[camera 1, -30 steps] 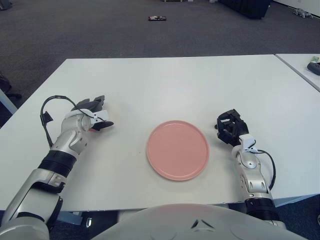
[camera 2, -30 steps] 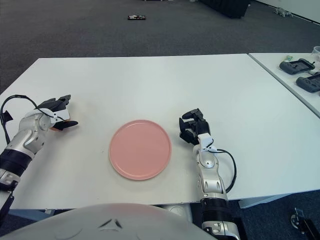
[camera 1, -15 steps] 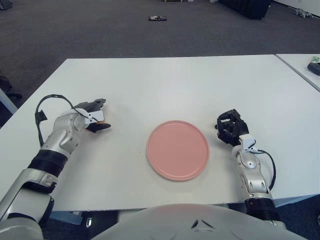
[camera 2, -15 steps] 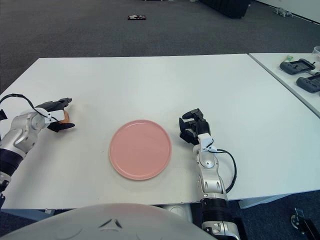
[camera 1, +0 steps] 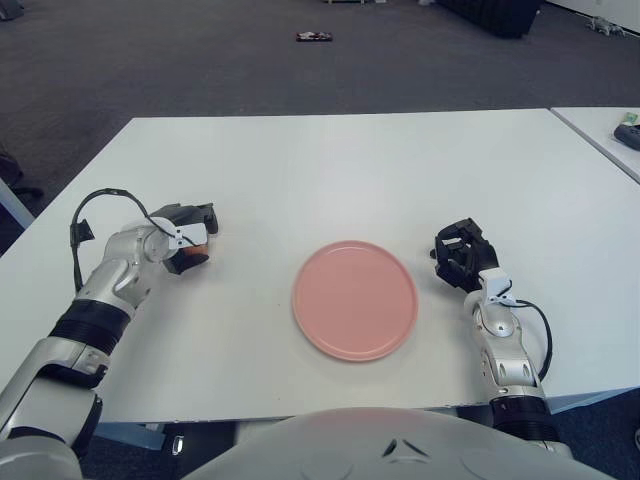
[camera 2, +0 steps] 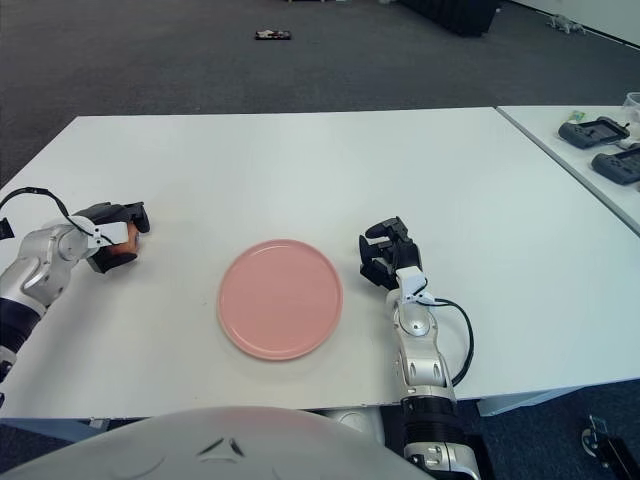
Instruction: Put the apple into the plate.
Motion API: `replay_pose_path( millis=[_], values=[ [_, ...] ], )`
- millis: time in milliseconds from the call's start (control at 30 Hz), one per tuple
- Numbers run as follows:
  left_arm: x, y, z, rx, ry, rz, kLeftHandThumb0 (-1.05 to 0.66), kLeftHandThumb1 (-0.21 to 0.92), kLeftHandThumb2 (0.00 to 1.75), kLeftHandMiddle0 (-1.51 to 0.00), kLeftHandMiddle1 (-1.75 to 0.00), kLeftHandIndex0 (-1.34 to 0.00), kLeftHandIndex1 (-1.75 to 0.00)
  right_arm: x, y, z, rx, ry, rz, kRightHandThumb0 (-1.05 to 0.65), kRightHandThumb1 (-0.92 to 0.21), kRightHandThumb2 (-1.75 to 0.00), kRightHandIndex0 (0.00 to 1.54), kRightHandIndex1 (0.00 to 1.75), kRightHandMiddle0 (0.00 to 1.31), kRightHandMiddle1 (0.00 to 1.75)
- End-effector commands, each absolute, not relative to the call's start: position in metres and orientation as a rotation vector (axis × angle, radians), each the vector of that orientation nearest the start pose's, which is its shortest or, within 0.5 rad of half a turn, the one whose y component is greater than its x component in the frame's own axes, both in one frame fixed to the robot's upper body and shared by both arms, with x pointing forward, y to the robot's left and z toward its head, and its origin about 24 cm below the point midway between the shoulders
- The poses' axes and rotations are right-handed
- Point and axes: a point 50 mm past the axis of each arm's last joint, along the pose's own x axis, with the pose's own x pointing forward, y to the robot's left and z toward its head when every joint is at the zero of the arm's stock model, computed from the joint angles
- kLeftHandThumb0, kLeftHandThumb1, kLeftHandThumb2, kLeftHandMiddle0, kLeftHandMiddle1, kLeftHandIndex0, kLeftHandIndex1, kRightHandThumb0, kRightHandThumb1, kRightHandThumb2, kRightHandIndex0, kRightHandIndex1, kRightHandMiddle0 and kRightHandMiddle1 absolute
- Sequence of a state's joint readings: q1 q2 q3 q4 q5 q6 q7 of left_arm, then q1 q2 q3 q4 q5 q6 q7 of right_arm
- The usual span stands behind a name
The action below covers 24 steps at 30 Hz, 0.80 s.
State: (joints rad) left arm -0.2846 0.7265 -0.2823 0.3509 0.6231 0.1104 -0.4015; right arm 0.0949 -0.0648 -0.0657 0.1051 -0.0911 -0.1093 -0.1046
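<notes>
- Here, one pink plate (camera 1: pixel 355 299) lies flat near the front middle of the white table (camera 1: pixel 340 160), with nothing on it.
- One apple (camera 2: pixel 122 241) shows only as a small orange-red patch between dark fingers, well to the left of the plate and low by the table; whether it touches the surface is hard to tell.
- The left hand (camera 1: pixel 185 240) sits at the table's left side, forearm angled inward, its fingers (camera 1: pixel 205 217) curled around the apple.
- The right hand (camera 1: pixel 460 256) rests just beside the plate's right rim, wrist on the table, its fingers bent inward and holding nothing.
- A second table (camera 2: pixel 590 150) stands to the right, carrying dark devices.
</notes>
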Motion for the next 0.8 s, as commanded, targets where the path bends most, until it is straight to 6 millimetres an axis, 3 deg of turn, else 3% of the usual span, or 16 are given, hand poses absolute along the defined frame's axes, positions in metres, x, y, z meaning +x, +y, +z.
replay_pose_path(
  millis=[0,767],
  values=[
    [0.2795,0.2757,0.0273,1.345,0.565,-0.419,-0.02,-0.07,1.73,-0.92,-1.74,-0.67,-1.69,0.2268,-0.1933,0.0072,-0.176,0.094,-0.196,-0.37,-0.71,-0.82,0.51,1.38,0.31,1.75],
    [0.2749,0.2778,0.0306,1.298,0.476,-0.279,0.00,-0.06,1.75,-0.91,-1.75,-0.66,-1.73,0.2261,-0.1960,0.0091,-0.149,0.086,-0.220,-0.38,-0.67,-0.87,0.51,1.39,0.34,1.75]
  ],
)
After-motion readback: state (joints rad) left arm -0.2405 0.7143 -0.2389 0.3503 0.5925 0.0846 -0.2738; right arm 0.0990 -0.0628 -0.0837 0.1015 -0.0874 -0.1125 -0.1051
